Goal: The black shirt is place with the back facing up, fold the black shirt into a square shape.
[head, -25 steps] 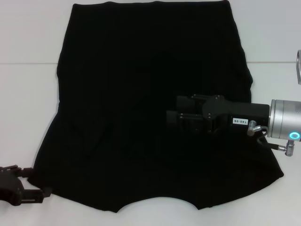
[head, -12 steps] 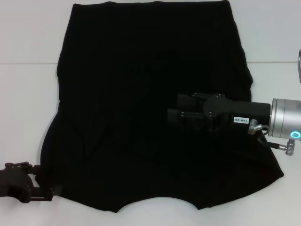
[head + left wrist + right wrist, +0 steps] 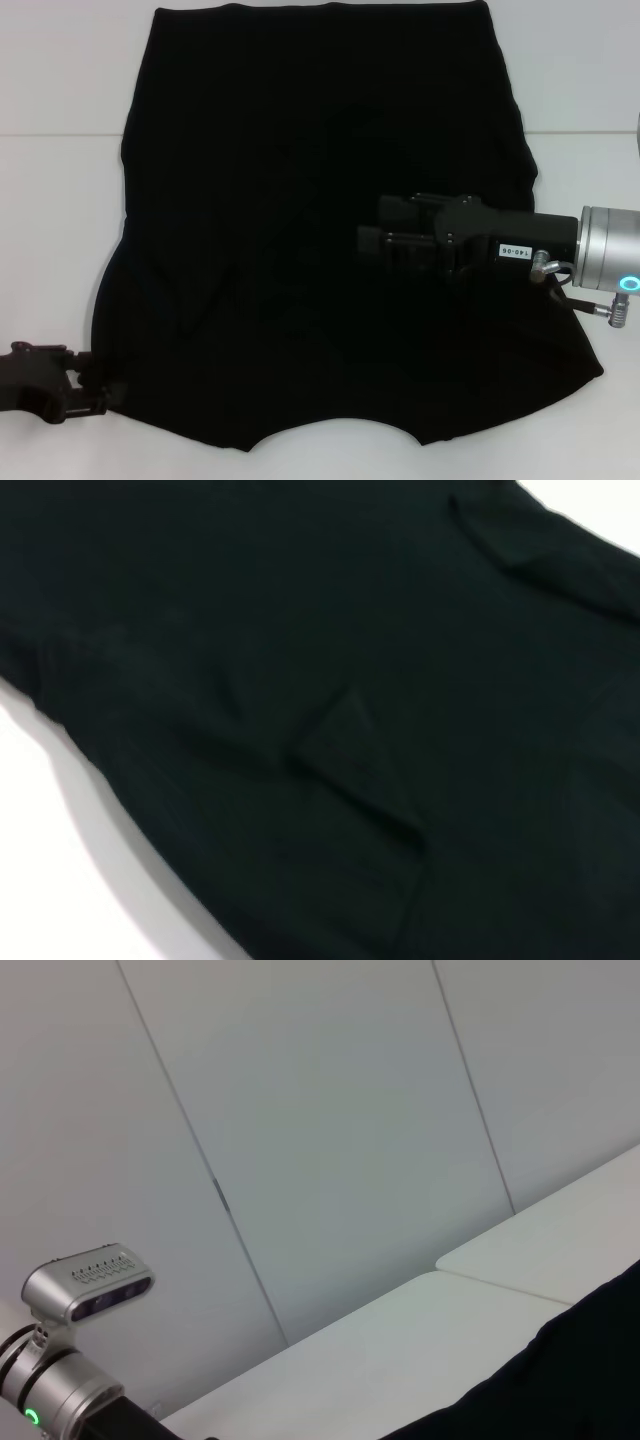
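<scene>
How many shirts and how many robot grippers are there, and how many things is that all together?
black shirt: 1
Grippers: 2, the left gripper at the shirt's near left corner and the right gripper above the cloth
Total: 3

One black shirt [image 3: 300, 200] spread on one white table [image 3: 50, 220]. Two grippers counted: left gripper [image 3: 95, 392], right gripper [image 3: 370, 232]. One wall behind.

Left end effector [image 3: 95, 390] low at the near left; right end effector [image 3: 368, 238] extended sideways, fingers parted.
</scene>
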